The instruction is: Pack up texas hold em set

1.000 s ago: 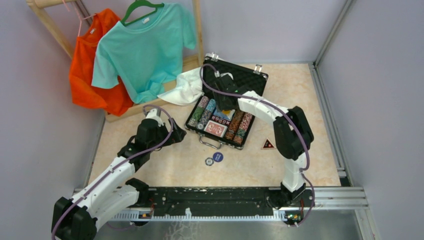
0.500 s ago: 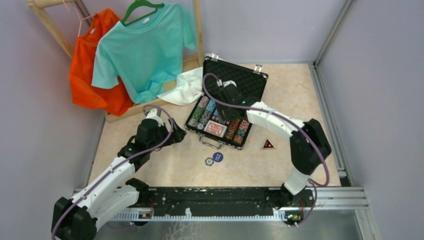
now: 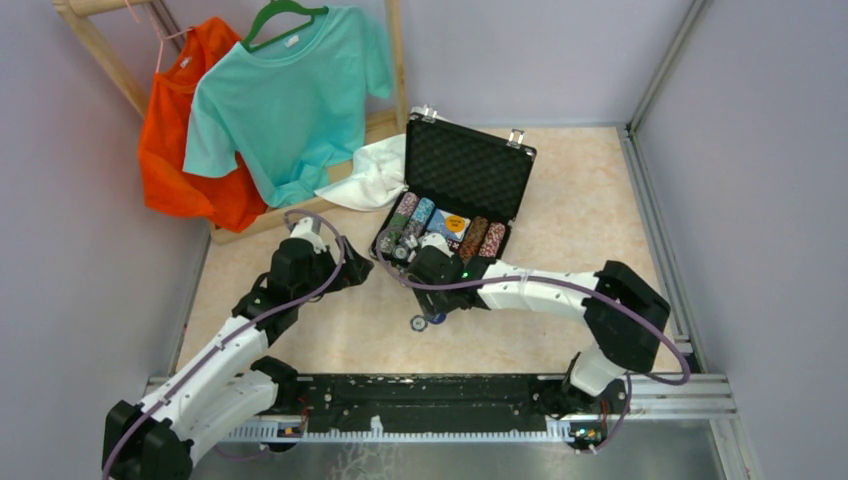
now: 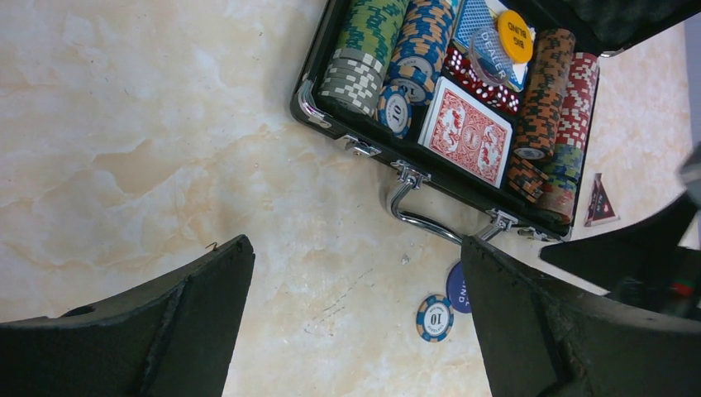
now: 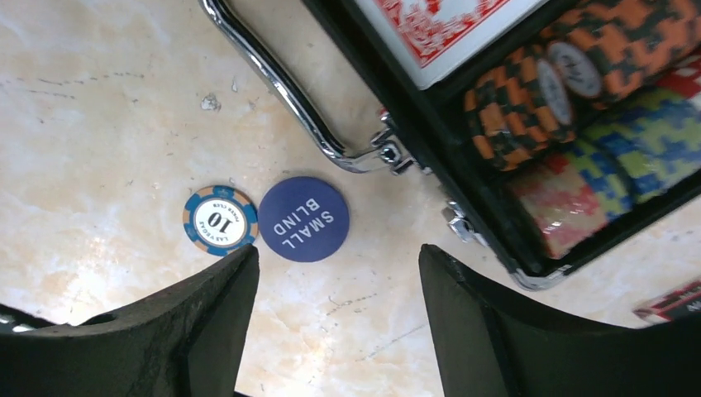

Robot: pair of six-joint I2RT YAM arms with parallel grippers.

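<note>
Case point(image 3: 465, 170) open at table's 12 o'clock, lid upright. Chip rows, red deck point(image 4: 465, 132) and dice point(image 4: 484, 78) seated inside.

Loose at case's 6 o'clock, past handle point(image 5: 281, 91): SMALL BLIND button point(image 5: 303, 219) touching "10" chip point(image 5: 220, 220).

Right gripper point(image 5: 337, 252) over both discs, fingers wide, empty. Left gripper point(image 4: 355, 241) at case's 8 o'clock, fingers wide, empty.

Discs likely thin, hard, light, prone to skid on smooth tabletop point(image 3: 600, 200); pinch across rim.

Triangular item point(image 4: 599, 203) unreadable. Blue deck point(image 4: 475, 16) partly covered.
</note>
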